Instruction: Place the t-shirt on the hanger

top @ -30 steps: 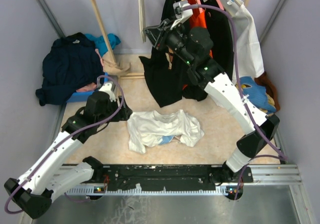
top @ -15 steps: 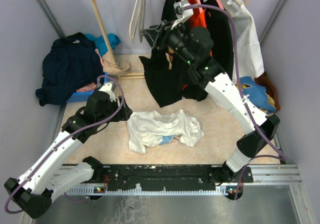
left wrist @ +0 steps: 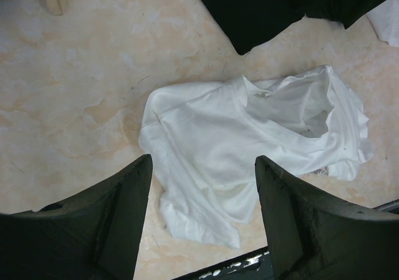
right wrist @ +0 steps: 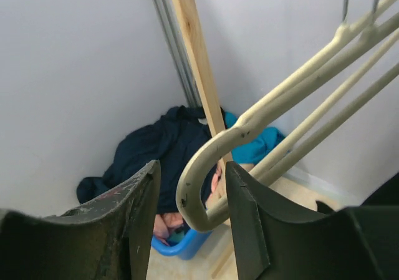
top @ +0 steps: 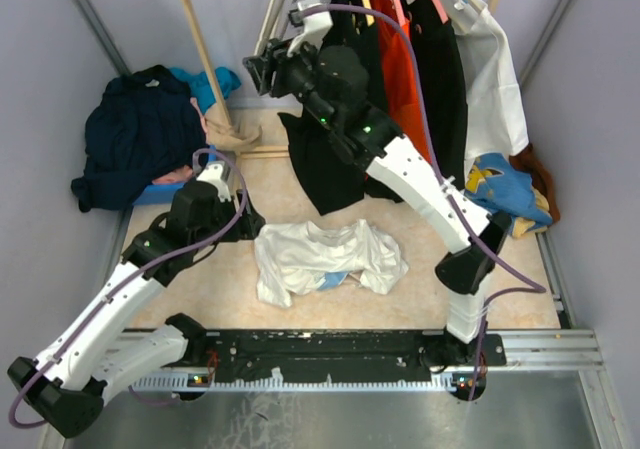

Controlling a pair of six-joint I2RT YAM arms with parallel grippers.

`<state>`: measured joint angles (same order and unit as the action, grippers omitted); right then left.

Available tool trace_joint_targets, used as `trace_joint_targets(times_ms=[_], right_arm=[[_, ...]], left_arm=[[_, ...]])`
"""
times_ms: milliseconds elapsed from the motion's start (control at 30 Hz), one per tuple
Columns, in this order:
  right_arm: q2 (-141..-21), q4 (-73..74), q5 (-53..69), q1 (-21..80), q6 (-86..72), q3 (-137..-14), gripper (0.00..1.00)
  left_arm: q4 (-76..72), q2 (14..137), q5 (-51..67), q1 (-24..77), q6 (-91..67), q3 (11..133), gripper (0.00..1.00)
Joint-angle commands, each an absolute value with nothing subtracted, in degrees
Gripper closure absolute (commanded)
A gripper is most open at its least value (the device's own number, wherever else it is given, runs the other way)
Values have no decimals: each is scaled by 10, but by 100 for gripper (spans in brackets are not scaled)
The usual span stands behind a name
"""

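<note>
Now, your left gripper [left wrist: 202, 161] hangs spread wide directly over the t-shirt [left wrist: 249, 149], which lies crumpled on the table [left wrist: 75, 93], collar toward the rack [right wrist: 196, 55]. Up there your right gripper [right wrist: 191, 164] stands parted. The hanger [right wrist: 262, 115] has its curved shoulder end between the fingers, not visibly pinched, and its arm slants up and right.

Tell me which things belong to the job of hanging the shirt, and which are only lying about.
Job: t-shirt; hanger.
Lying about: navy clothes pile; blue basket; black garment; orange garment; white garment.
</note>
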<state>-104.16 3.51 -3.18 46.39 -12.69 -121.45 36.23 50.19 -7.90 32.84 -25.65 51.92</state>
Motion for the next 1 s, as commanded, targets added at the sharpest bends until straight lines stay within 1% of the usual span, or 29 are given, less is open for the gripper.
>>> trace_joint_targets(times_ms=[0,100,167,400,433,500,667,767,967], right_arm=[[-1076,115,-159,482,-78,-1295,57],[-1060,94,-165,482,-77,-1268,63],[-1038,67,-156,482,-74,-1234,65],[-980,16,-136,482,-65,-1156,92],[-974,14,-141,482,-63,-1150,94],[-967,22,-164,482,-62,-1150,96],[-953,24,-183,481,-51,-1139,97],[-951,46,-215,478,-56,-1148,100],[-922,75,-237,451,-87,-1136,100]], left_arm=[[364,480,-83,327,-252,525,27],[366,476,-84,327,-252,521,27],[365,476,-83,327,-252,521,27],[356,482,-77,327,-253,520,27],[356,483,-76,327,-253,520,27],[355,483,-74,327,-254,521,27],[356,482,-75,327,-255,523,27],[358,483,-75,327,-255,525,27],[357,488,-72,327,-256,526,27]])
